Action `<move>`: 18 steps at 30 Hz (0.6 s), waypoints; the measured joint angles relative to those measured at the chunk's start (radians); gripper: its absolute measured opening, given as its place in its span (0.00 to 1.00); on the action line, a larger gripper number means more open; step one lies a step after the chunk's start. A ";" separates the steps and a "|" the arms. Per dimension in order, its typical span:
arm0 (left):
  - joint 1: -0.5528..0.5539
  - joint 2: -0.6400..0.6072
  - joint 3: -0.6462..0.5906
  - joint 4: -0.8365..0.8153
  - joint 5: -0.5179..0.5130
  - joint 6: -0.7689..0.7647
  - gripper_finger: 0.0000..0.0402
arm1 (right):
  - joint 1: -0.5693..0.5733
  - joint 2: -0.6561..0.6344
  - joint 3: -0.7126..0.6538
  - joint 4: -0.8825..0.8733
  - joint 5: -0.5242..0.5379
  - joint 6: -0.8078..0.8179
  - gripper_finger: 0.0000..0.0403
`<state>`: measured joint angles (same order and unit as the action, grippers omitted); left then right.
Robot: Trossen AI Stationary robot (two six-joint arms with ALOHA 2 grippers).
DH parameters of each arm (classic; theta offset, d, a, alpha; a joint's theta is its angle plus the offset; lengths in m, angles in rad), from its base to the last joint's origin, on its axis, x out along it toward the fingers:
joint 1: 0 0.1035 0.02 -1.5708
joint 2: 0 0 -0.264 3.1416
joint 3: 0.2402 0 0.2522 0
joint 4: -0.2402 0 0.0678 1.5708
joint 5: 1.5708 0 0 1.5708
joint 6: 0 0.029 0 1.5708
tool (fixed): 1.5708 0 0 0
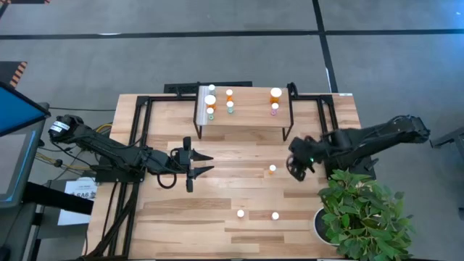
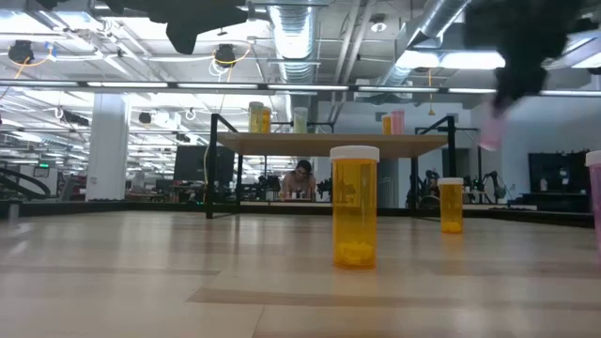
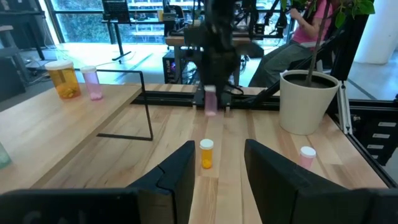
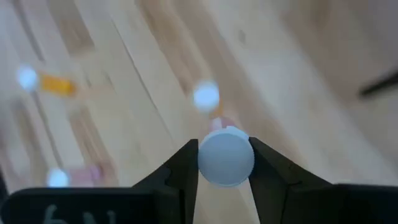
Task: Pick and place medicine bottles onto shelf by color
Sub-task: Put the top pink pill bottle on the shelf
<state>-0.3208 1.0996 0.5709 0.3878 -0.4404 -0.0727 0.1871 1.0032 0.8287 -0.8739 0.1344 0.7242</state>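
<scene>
above the table the right gripper clamps a pink bottle upright, cap up.

Your right gripper hangs raised off the counter, jaws clamped on a bottle cap; your left gripper waits higher, jaws spread.

Low view: right gripper blurred, its held pink bottle indistinct; second pink bottle cut by the frame edge.
</scene>
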 joint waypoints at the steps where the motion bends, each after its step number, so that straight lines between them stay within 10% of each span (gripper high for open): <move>1: 0.000 0.000 0.000 0.001 0.000 0.000 0.32 | -0.023 0.001 0.029 0.005 0.002 -0.028 0.33; 18: 0.000 0.000 0.000 0.015 0.000 -0.017 0.32 | -0.432 0.316 0.549 0.050 -0.042 -0.544 0.34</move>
<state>-0.3209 1.0996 0.5709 0.4026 -0.4402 -0.0893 -0.2446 1.3187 1.3776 -0.8238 0.0921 0.1802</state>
